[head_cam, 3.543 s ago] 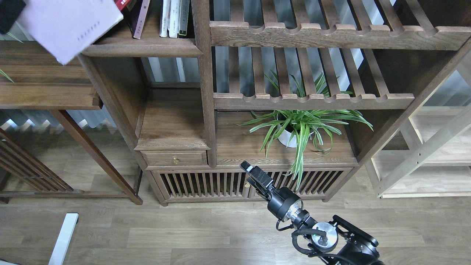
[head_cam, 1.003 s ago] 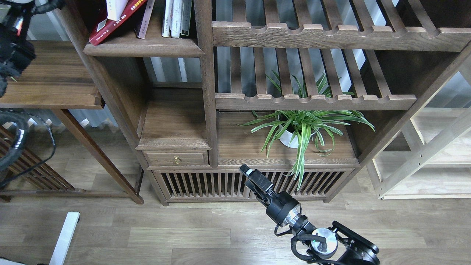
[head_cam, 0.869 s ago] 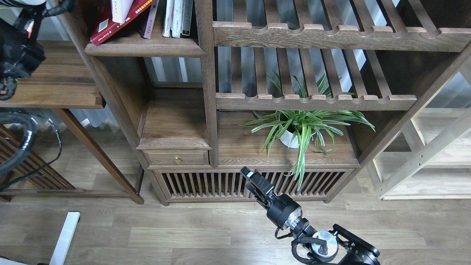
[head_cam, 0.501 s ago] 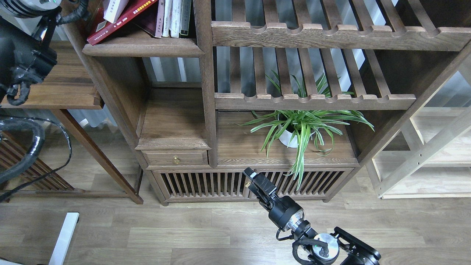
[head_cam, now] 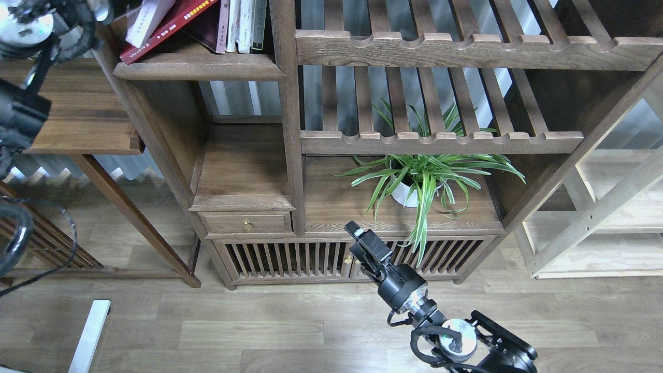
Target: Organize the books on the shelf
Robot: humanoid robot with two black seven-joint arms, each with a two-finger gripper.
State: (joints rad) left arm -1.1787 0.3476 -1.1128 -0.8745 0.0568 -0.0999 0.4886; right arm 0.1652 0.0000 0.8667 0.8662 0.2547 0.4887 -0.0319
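The shelf [head_cam: 199,68] is the dark-brown board at the top left. On it, the pale white-lavender book [head_cam: 144,20] leans right on the bright red book [head_cam: 173,25], which leans on the maroon book [head_cam: 206,31]. Their tops are cut off by the top edge. My left gripper [head_cam: 101,7] is at the top edge, just left of the pale book, mostly out of frame, so its jaws and any grip are unclear. My right gripper [head_cam: 356,230] hangs low in front of the cabinet, empty, its fingers overlapping in a dark side view.
Upright white books [head_cam: 243,26] stand right of the maroon one against the post [head_cam: 287,103]. A potted spider plant [head_cam: 422,178] sits under slatted racks [head_cam: 440,140]. A side table [head_cam: 77,103] is at the left and a pale rack [head_cam: 601,217] at the right.
The pale book, held in the air at far left 3.5 s ago, now leans in the compartment. The leaning books have shifted right. My left arm has shifted; the right gripper has barely moved.
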